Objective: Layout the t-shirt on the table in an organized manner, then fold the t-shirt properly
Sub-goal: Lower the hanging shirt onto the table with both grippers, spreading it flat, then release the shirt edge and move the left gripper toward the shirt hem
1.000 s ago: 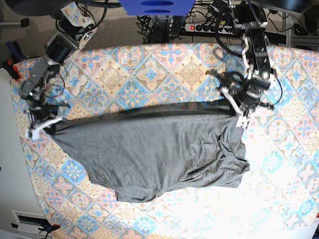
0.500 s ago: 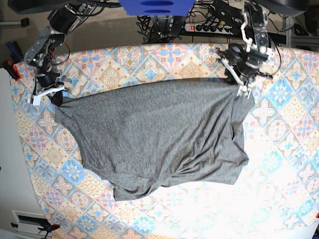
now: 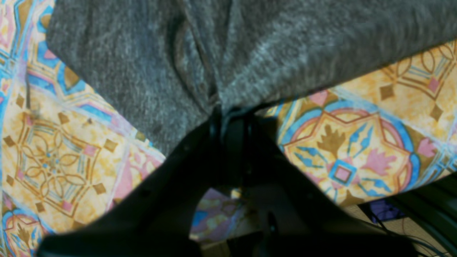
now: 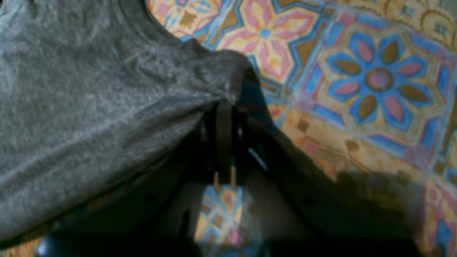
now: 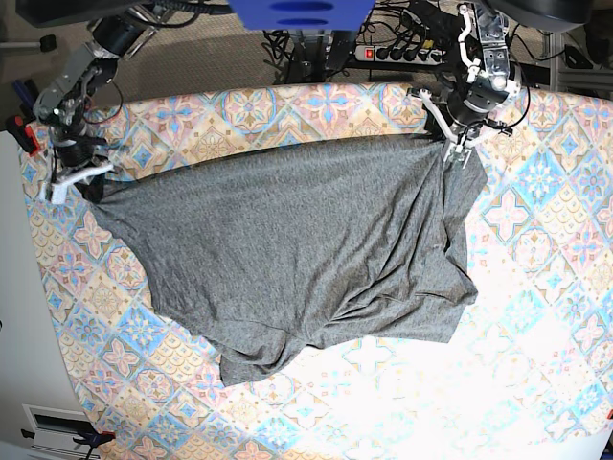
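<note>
The dark grey t-shirt (image 5: 287, 249) lies spread across the patterned table (image 5: 536, 287) in the base view, its far edge stretched between both grippers. My left gripper (image 5: 452, 146) is shut on the shirt's far right corner. In the left wrist view the left gripper (image 3: 223, 109) has the t-shirt (image 3: 150, 57) bunched in its jaws. My right gripper (image 5: 84, 180) is shut on the far left corner. In the right wrist view the right gripper (image 4: 223, 107) pinches a fold of the t-shirt (image 4: 89, 100). The shirt's near part is crumpled and folded under.
Cables and a power strip (image 5: 402, 53) lie on the floor beyond the table's far edge. A blue object (image 5: 297, 11) sits at the top centre. The table's left edge (image 5: 43, 287) runs close to the right arm. Bare tablecloth shows right of the shirt.
Both grippers have pulled the shirt's gripped edge away towards the table's far side and wider apart. The shirt went from lying partly spread to lying spread flat.
</note>
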Tool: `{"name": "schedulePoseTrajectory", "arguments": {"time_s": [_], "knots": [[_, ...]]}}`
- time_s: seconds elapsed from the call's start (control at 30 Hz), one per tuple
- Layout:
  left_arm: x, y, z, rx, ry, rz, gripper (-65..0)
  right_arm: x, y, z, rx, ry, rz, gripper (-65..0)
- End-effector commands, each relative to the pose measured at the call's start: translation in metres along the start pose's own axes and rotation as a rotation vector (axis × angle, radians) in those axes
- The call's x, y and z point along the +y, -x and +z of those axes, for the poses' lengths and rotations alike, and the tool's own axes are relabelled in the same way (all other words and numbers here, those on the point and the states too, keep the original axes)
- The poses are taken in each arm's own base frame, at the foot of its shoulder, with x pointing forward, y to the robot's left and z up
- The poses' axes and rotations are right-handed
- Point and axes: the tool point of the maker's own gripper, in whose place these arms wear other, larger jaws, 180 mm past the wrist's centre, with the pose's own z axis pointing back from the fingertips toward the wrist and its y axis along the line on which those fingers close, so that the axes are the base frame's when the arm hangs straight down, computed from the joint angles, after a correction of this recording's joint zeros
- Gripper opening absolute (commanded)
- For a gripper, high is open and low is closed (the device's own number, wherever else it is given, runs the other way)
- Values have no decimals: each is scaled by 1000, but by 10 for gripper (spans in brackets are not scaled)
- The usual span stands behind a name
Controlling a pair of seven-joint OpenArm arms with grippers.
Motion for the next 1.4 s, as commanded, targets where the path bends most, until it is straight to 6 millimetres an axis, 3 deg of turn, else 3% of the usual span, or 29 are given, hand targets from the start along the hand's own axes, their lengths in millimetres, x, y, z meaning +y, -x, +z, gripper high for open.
{"name": "schedulePoseTrajectory", "arguments": {"time_s": [0.0, 0.2, 0.3, 0.5, 0.9, 1.1, 1.37], "knots": [[-1, 10, 2, 38, 4, -13, -650, -13, -23, 7, -68, 32, 6, -650], [-2, 24, -5, 79, 18, 1, -650, -53, -16, 28, -43, 141, -64, -650], [-6, 34, -10, 104, 40, 3, -650, -60, -14, 33, -41, 162, -76, -650], [-15, 45, -13, 130, 94, -28, -650, -61, -12, 33, -35, 163, -75, -650], [-19, 43, -11, 121, 110, -39, -650, -61, -12, 34, -34, 163, -73, -650], [-22, 62, -6, 164, 118, -35, -650, -62, -12, 35, -37, 167, -74, -650], [-26, 58, -7, 151, 125, -28, -650, -60, -12, 33, -33, 163, -70, -650]]}}
